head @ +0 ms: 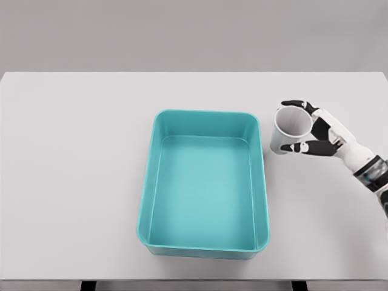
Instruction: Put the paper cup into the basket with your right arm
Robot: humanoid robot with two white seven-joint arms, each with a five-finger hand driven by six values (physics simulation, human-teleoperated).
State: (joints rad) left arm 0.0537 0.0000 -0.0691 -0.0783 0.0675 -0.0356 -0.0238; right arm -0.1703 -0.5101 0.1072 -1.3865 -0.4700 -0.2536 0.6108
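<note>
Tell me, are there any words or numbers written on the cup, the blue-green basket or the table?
None: no words, numbers or signs can be read anywhere.
The paper cup, held in the right hand, is plain white.
The basket is plain teal.
The table is plain white.

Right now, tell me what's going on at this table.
The robot's right hand is closed around a white paper cup, holding it tilted with its open mouth facing the camera, just to the right of a teal basket on the white table. The cup is outside the basket and not yet over it, near its far right corner. The basket holds nothing. The left arm is out of view.
</note>
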